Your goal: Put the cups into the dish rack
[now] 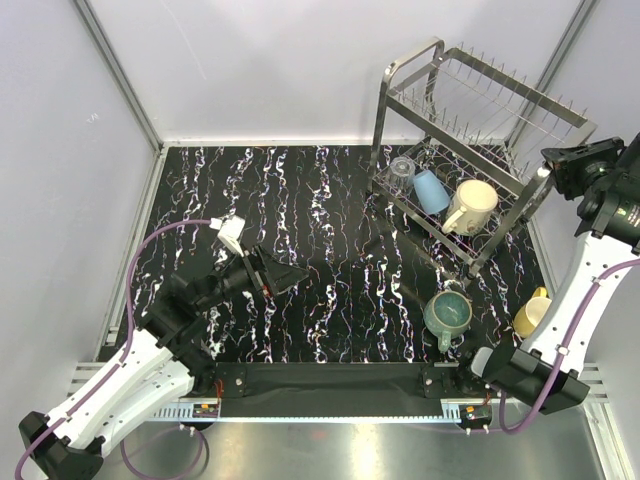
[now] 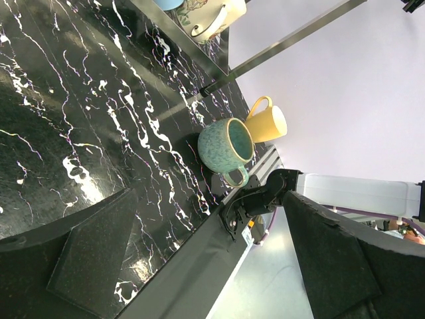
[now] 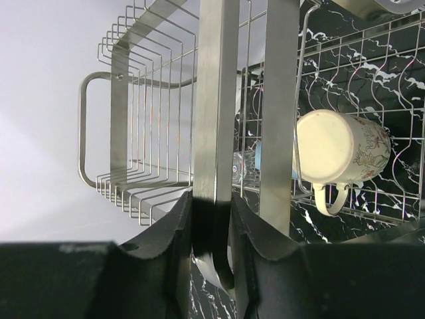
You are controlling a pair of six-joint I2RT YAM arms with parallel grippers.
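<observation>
Right jaws clamp the steel frame strip of the dish rack [image 3: 214, 100]; left jaws gape empty over the worktop [image 1: 300, 200]. Glass tumbler [image 1: 402, 172], light-blue cup [image 1: 432, 190] and cream mug [image 1: 475, 205] lie in the lower tier; teal mug [image 1: 447, 312] and yellow mug [image 1: 532, 315] stand on the worktop beside it. We judge that a tug by the right jaws could tip the rack, spilling cups.

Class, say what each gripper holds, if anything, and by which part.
The right gripper clamps the dish rack by a flat steel frame strip. The left gripper is open, holding nothing.
</observation>
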